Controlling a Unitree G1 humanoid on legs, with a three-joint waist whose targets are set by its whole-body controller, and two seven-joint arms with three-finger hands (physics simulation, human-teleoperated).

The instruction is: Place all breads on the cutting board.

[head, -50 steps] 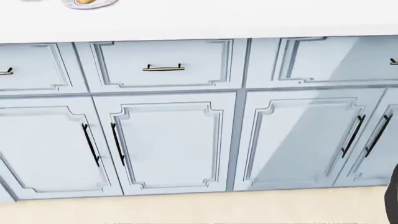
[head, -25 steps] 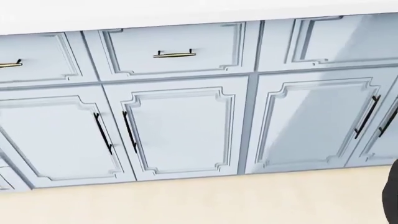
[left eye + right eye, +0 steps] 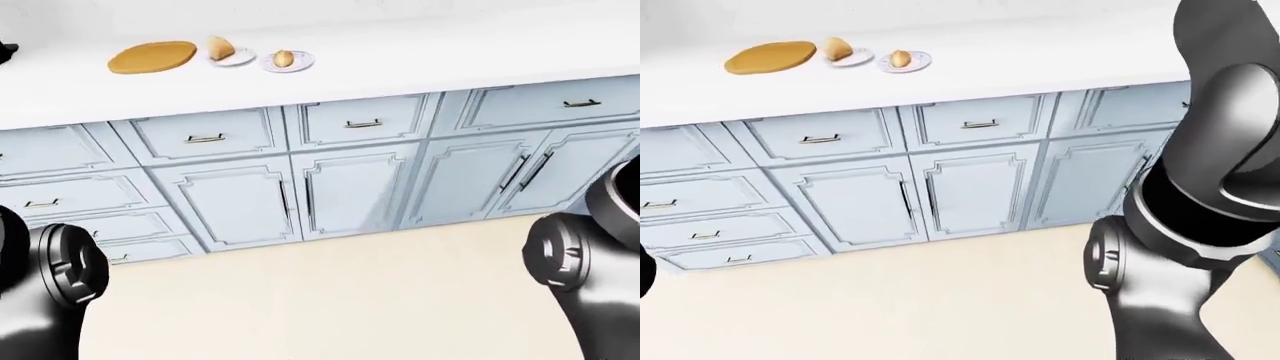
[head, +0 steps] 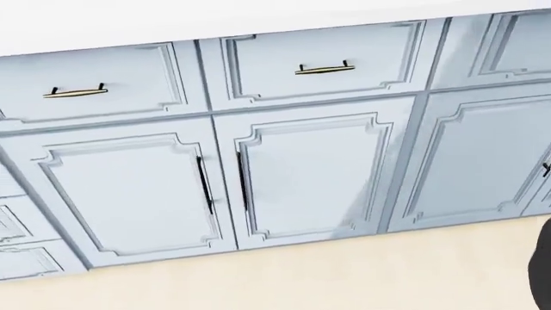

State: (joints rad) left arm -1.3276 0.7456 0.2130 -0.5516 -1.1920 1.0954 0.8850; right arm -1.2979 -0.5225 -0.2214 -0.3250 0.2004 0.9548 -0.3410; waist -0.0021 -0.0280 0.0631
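On the white counter (image 3: 420, 52) near the top left of the left-eye view lies a round tan cutting board (image 3: 152, 57). Right of it is a bread piece (image 3: 220, 49) on a small plate. A second, smaller bread roll (image 3: 284, 58) rests on another plate beside that. Both breads are off the board. My dark left arm (image 3: 50, 281) and right arm (image 3: 575, 259) rise from the bottom corners, far below the counter. The right arm (image 3: 1200, 187) also fills the right side of the right-eye view. Neither hand shows. The head view holds mostly cabinet fronts.
Pale blue cabinets (image 4: 301, 174) with drawers and black or brass handles run under the counter. Beige floor (image 3: 320, 300) lies between me and them. A small dark object (image 3: 5, 51) sits at the counter's far left edge.
In the head view the whole picture has slid right, so the camera has turned left. The plate seen at the top edge a second ago is out of that view.
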